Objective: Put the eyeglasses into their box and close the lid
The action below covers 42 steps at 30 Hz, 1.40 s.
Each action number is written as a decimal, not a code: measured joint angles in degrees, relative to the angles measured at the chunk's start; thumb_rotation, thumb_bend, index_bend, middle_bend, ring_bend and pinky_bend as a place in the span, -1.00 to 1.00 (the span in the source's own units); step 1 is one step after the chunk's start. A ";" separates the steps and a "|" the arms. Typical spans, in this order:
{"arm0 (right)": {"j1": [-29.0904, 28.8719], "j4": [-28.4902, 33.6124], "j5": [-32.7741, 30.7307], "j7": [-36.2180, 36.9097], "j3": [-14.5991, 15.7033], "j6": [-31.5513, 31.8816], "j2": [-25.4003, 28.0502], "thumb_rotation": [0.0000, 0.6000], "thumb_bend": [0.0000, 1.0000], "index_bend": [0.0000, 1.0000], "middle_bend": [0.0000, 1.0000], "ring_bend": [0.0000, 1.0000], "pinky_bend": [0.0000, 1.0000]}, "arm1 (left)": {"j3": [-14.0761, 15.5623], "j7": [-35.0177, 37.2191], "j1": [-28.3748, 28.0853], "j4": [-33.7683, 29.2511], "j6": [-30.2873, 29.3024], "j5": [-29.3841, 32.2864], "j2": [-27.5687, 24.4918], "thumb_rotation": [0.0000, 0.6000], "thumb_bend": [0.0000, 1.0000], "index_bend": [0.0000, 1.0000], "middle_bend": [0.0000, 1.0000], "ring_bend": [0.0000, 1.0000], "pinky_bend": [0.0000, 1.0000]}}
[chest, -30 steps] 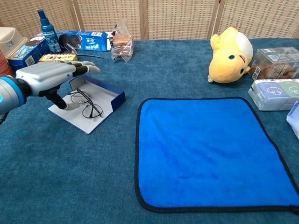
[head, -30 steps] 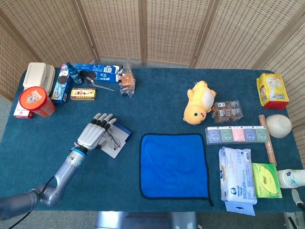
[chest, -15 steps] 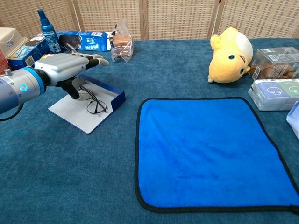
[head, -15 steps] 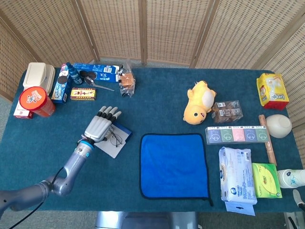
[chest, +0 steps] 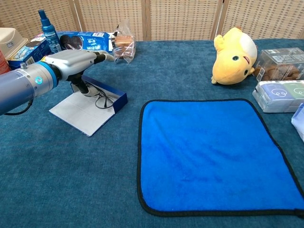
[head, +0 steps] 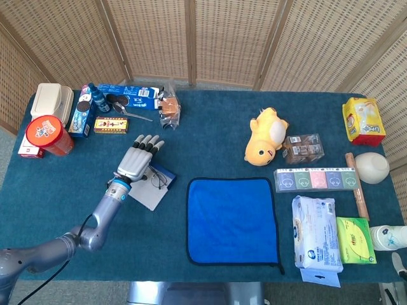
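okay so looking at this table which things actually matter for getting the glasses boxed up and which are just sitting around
For the job:
eyeglasses, by the left hand's thumb at the box
open blue box with its white lid flat on the table

Just lying about:
blue cloth
yellow plush toy
snack packets
red tub
tissue packs

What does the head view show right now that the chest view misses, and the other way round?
Only the head view shows the table's right side: the yellow snack bag, the white wet-wipes pack, the green packet and the wooden stick. Only the chest view looks under the left hand, where its thumb meets the thin wire eyeglasses at the open blue box. Both show that hand, the blue cloth and the yellow plush toy. The right hand just shows at the head view's lower right edge.
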<state>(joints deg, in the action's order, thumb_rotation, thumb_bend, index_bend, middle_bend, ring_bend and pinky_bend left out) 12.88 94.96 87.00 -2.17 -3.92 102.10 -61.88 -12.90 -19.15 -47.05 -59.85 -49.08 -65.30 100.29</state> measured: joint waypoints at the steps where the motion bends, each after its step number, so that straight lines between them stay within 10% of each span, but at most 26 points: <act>1: 0.00 0.01 -0.01 -0.05 -0.01 0.00 0.01 1.00 -0.44 -0.70 -0.69 -0.88 -0.79 | -0.16 0.02 -0.17 0.14 0.02 0.14 0.14 1.00 -0.43 -0.93 -1.00 -1.00 -1.00; 24: 0.19 0.45 0.74 -0.13 0.02 0.67 0.15 1.00 -0.44 -0.71 -0.69 -0.88 -0.79 | 1.85 -2.53 0.19 -19.16 7.96 9.09 -13.73 1.00 -0.41 -0.86 -0.82 -1.00 -1.00; 42: 1.04 0.46 1.33 -0.22 0.20 2.24 -0.13 1.00 -0.44 -0.72 -0.69 -0.88 -0.79 | 5.78 -5.64 -5.23 -22.64 12.93 19.87 -17.59 0.79 -0.40 -0.81 -0.67 -0.94 -1.00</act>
<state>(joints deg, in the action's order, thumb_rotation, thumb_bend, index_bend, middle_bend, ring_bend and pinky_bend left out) 13.92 95.42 88.33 -2.39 -3.72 104.34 -62.01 -7.13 -24.79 -52.28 -82.49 -36.16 -45.43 82.70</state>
